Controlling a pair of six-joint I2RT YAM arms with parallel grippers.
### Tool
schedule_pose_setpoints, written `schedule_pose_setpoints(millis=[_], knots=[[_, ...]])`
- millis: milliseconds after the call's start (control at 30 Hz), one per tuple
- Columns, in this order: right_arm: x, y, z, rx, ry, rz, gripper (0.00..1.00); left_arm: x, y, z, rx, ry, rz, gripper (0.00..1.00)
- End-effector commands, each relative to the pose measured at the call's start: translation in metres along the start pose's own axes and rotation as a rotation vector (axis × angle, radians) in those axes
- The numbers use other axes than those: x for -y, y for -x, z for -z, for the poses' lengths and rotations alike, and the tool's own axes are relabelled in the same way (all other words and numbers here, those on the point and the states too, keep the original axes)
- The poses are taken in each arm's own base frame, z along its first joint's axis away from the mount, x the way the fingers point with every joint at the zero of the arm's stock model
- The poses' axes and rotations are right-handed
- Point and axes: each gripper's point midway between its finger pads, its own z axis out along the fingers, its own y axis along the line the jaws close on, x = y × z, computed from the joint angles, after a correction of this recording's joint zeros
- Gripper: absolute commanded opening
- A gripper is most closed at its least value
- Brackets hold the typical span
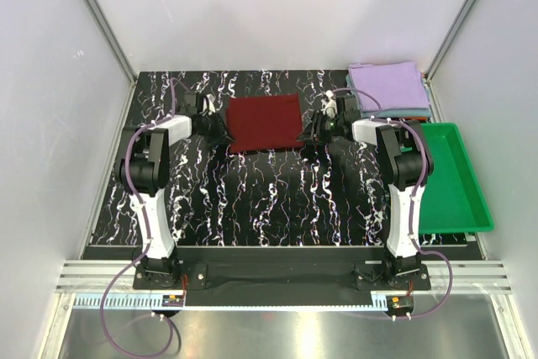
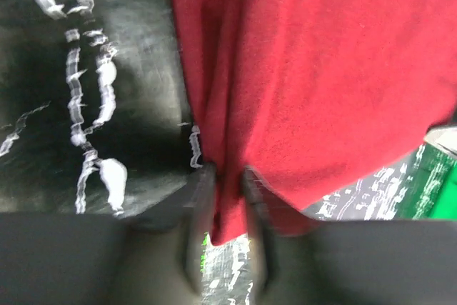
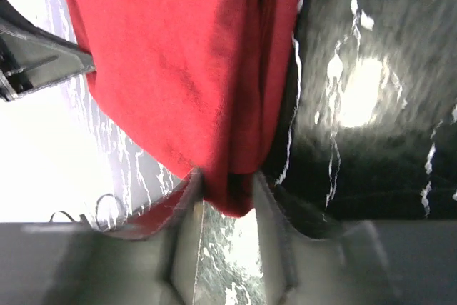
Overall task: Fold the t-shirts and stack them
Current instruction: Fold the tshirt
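From above, the maroon t-shirt [image 1: 265, 122] is a folded rectangle at the far middle of the tabletop [image 1: 252, 199], held between my two arms. My left gripper [image 1: 220, 128] is at its left edge and my right gripper [image 1: 313, 130] at its right edge. I cannot tell from here whether the cloth is clear of the surface. A folded lavender t-shirt [image 1: 388, 83] lies on a grey-blue t-shirt [image 1: 402, 112] at the far right corner, just behind the green tray [image 1: 458, 182].

In the left wrist view, my left gripper [image 2: 227, 176] is clamped on a bunched fold of the maroon t-shirt [image 2: 321, 69]. Several layers are pinched together between the fingers, and the rest of the cloth spreads away in soft creases.

In the right wrist view, my right gripper [image 3: 227, 180] is likewise closed on the opposite edge of the maroon t-shirt [image 3: 178, 69], with stacked layers showing at the pinch.

I judge the shirt to be light, limp and not slippery. It will sag and unfold if only the top layer is held, so I should pinch all layers at the side edges, with both holds level.

The fabric is a plain, matte deep red. No label shows.
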Motion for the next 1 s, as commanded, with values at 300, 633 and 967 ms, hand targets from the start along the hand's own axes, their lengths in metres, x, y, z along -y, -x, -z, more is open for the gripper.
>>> schedule_pose_setpoints(millis=[300,633,967], knots=[[-0.036,-0.093,0.033,-0.054,-0.056,-0.041,0.42,-0.005,-0.054,0.057,-0.058,0.061,0.056,0.16],[-0.028,-0.07,0.057,-0.029,-0.244,0.011,0.71,0.008,0.027,0.091,0.066,0.081,-0.086,0.51],[-0.035,0.018,0.03,0.043,-0.16,0.146,0.76,0.03,0.089,0.048,0.116,-0.042,-0.259,0.51]])
